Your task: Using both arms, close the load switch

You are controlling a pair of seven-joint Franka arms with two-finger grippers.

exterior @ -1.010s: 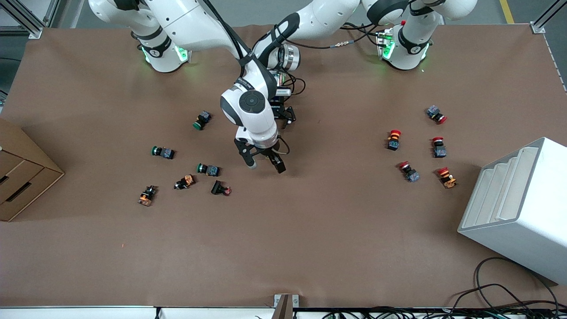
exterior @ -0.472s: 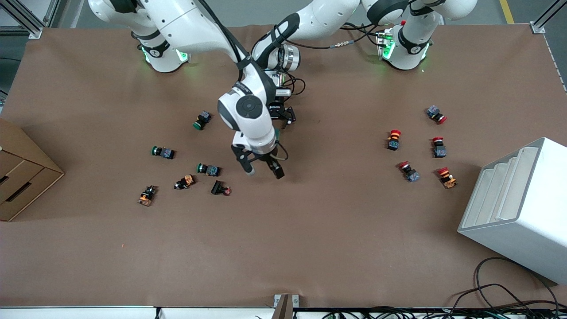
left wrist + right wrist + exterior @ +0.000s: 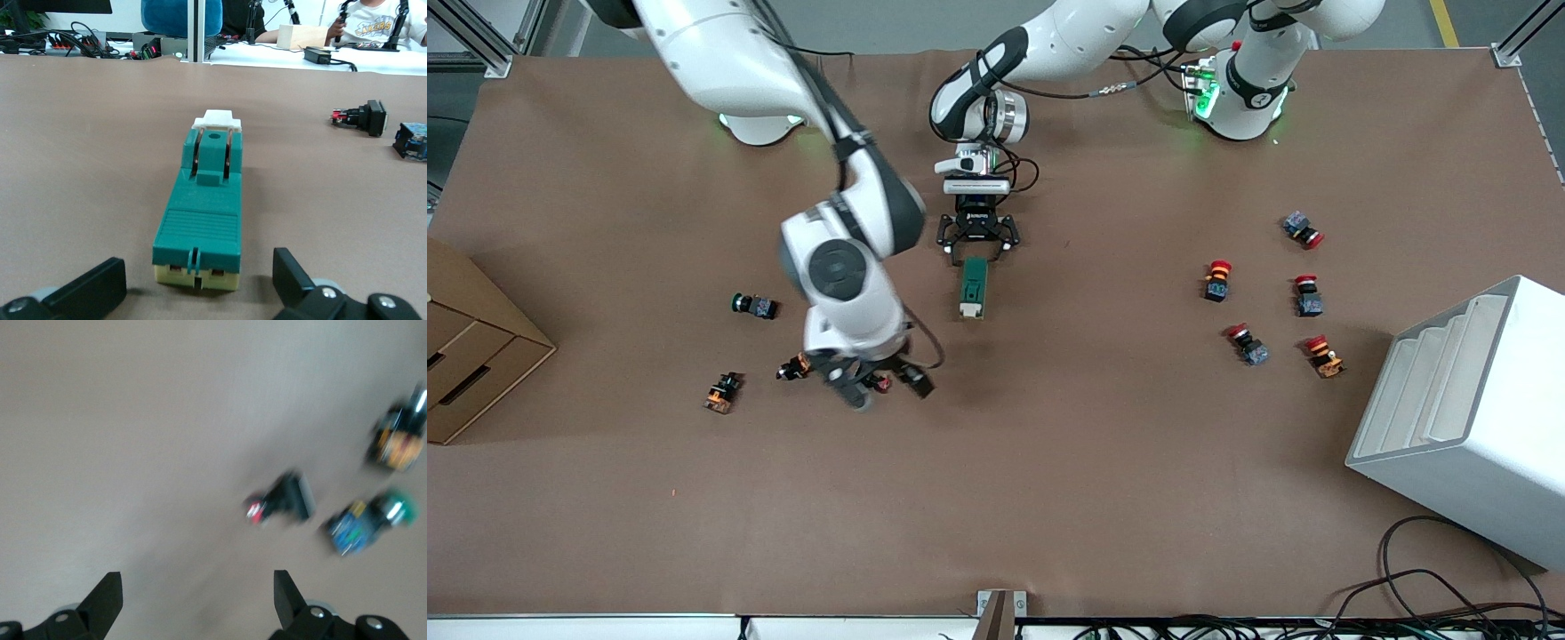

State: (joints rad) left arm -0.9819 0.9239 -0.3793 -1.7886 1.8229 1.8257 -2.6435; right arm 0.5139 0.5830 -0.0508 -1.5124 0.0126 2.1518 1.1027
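Right gripper (image 3: 880,387) swung off the load switch (image 3: 973,287), open; left gripper (image 3: 977,252) open beside it

Your left arm (image 3: 1067,36) reaches in from its base (image 3: 1240,102) at the top edge of the bench, wrist tilted well forward near mid-bench. Its gripper (image 3: 978,242) sits low with fingers (image 3: 93,290) spread wide. Your right arm (image 3: 729,62) stretches from its top-edge base toward the bench's middle, elbow high. Its gripper (image 3: 885,384) points down, fingers (image 3: 103,600) apart and holding nothing.
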